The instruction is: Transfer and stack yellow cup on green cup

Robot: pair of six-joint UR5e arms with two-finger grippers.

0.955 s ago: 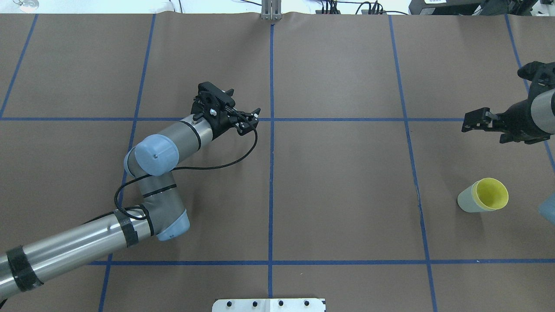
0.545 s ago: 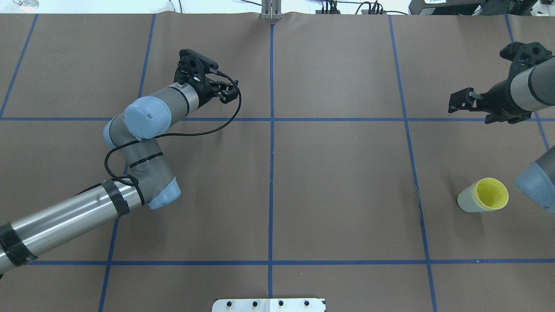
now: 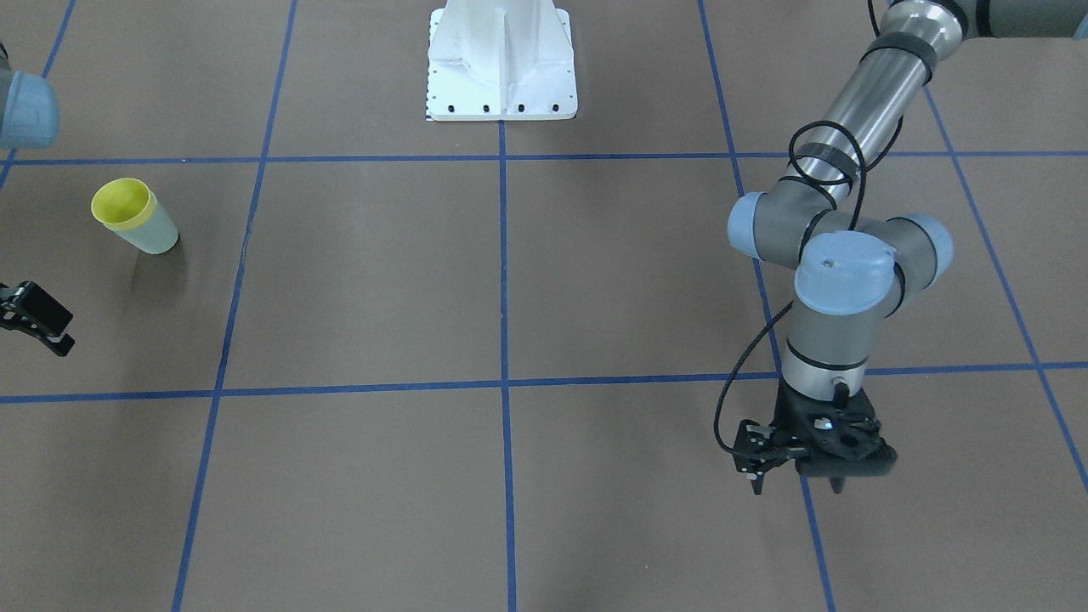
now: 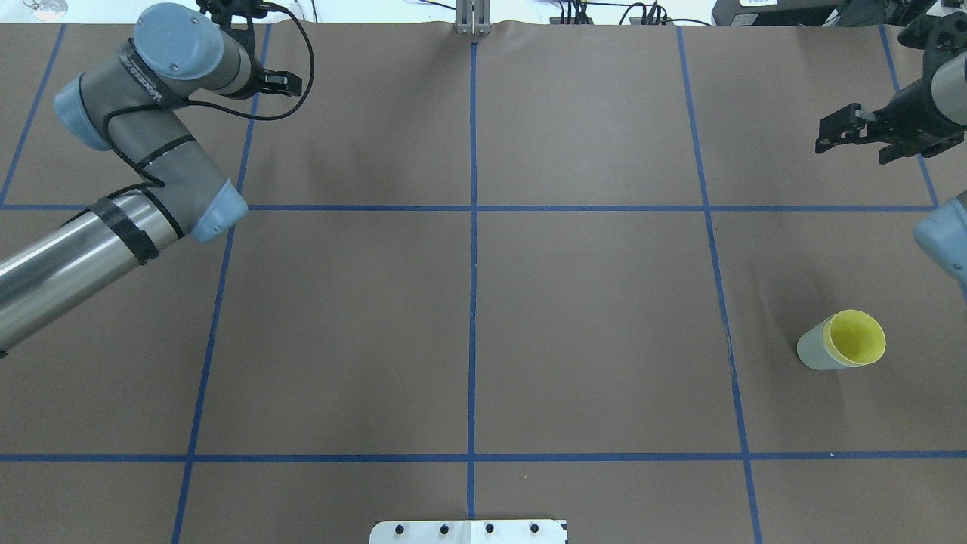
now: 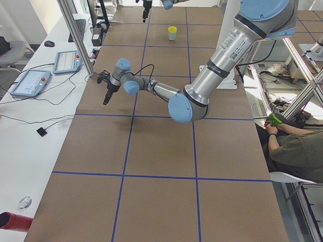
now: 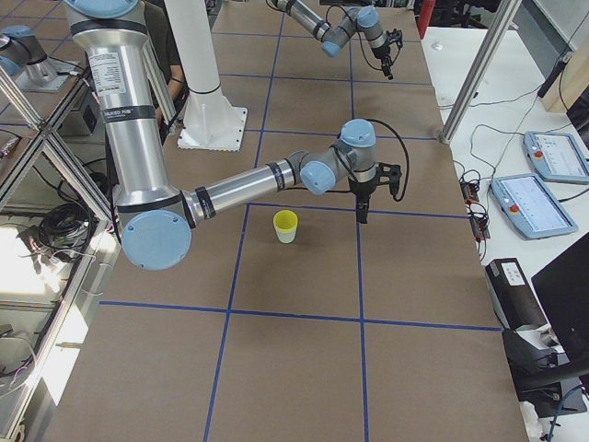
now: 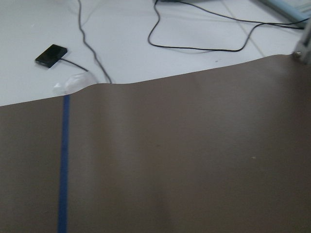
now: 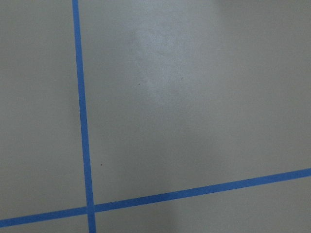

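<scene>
The yellow cup [image 4: 855, 337] sits nested inside the green cup [image 4: 812, 353], upright on the table at the robot's near right. The pair also shows in the front view, the yellow cup [image 3: 121, 202] inside the green cup [image 3: 155, 235]. My right gripper [image 4: 831, 134] hangs open and empty over the table, well beyond the cups, and it shows at the front view's left edge [image 3: 36, 320]. My left gripper [image 3: 796, 484] is open and empty. It points down near the table's far left edge.
The white robot base plate [image 3: 501, 93] is at the near middle edge. A metal post [image 4: 472, 19] stands at the far edge's middle. Tablets [image 5: 65, 60] and cables lie on the white bench beyond the far edge. A seated operator [image 5: 298, 146] is beside the table.
My left arm has swung from mid-table to the far left corner. My right gripper has moved farther from the stacked cups. The cups have not moved.
</scene>
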